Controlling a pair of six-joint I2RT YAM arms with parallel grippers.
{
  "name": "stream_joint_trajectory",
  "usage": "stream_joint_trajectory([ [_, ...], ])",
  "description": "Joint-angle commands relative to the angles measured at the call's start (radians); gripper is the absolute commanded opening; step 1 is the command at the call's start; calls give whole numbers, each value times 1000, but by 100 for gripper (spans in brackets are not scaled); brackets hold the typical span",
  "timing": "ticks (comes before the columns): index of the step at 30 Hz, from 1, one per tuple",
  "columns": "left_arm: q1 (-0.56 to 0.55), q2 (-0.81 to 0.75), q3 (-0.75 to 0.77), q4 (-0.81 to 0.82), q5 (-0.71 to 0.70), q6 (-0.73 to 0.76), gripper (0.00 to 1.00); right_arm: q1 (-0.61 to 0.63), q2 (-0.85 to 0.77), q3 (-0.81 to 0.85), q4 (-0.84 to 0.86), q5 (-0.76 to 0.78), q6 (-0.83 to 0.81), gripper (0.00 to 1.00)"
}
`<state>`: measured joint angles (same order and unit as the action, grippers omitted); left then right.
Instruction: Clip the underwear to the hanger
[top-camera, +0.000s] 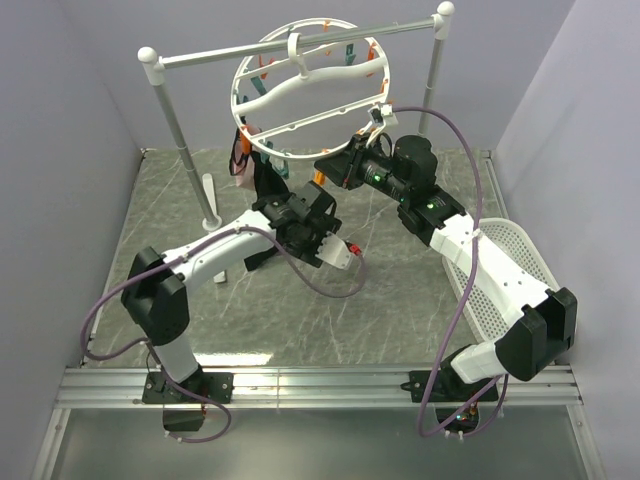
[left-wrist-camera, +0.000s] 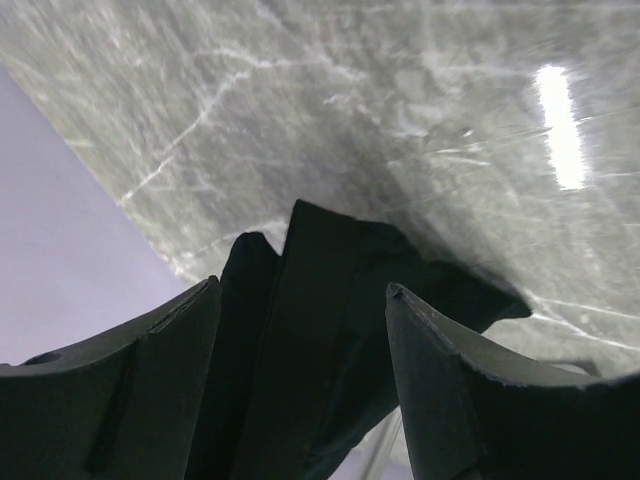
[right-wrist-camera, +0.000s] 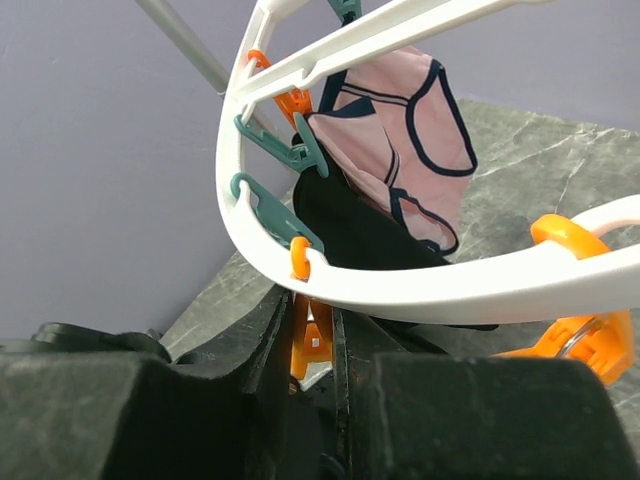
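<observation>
Hanging just under the hanger's lower rim, the underwear is between the open fingers of the left gripper. Left wrist: black fabric fills the gap between its fingers. Right wrist: the right gripper pinches an orange clothespin beneath the hanger's rim.

A: Left wrist view?
B: The underwear runs off the bottom edge. The left gripper shows only its finger ends.
A: Right wrist view?
B: The hanger is cut off top and right. The orange clothespin is half buried between the fingers of the right gripper. The ring hides the black fabric's lower part.
A: Top view?
B: Fingertips too small to make out.
</observation>
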<state>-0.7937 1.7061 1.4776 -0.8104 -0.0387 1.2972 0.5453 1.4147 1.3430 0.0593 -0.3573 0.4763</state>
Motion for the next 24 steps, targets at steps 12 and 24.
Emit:
stream_joint_trajectory([
  [12, -19, 185, 249, -167, -254, -91, 72, 10, -16, 38, 13, 8, -27, 0],
  [24, -16, 286, 325, -288, -383, -128, 66, 12, -22, 31, 16, 3, -28, 0],
])
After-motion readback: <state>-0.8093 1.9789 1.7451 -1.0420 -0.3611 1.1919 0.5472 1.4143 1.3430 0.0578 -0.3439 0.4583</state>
